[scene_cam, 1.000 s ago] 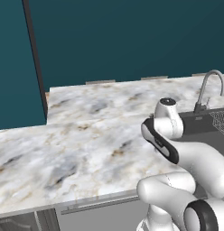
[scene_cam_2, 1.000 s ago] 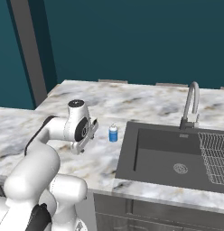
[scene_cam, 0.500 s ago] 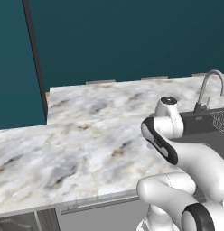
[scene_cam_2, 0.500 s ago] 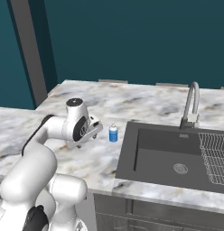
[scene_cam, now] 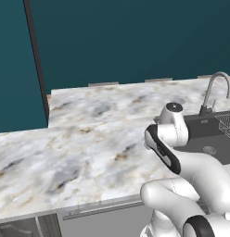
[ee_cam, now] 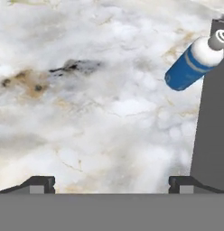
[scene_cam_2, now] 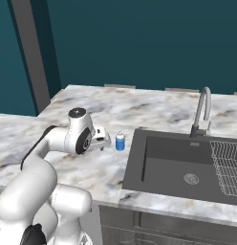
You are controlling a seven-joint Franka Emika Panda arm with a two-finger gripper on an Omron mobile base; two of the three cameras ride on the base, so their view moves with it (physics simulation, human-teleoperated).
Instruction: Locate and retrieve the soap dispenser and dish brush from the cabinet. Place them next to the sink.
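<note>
The soap dispenser (scene_cam_2: 120,141), a small blue bottle with a white pump top, stands upright on the marble counter just left of the sink (scene_cam_2: 158,165). My gripper (scene_cam_2: 105,142) hovers low over the counter to the bottle's left, a short gap away, jaws open and holding nothing. In the hand view the soap dispenser (ee_cam: 191,66) lies toward the upper right, beyond the right fingertip (ee_cam: 180,182), with the sink (ee_cam: 213,117) edge along the right. My gripper (ee_cam: 109,184) faces bare marble. The dish brush and the cabinet are out of view.
A curved chrome faucet (scene_cam_2: 202,112) rises behind the basin, and a wire rack (scene_cam_2: 229,165) sits in its right part. The marble counter (scene_cam: 89,139) stretches left in an L shape below a teal wall. The faucet (scene_cam: 213,90) also stands at the far right.
The arm's gripper has drifted slightly closer to the bottle. The jaws stayed open and the soap dispenser has not moved.
</note>
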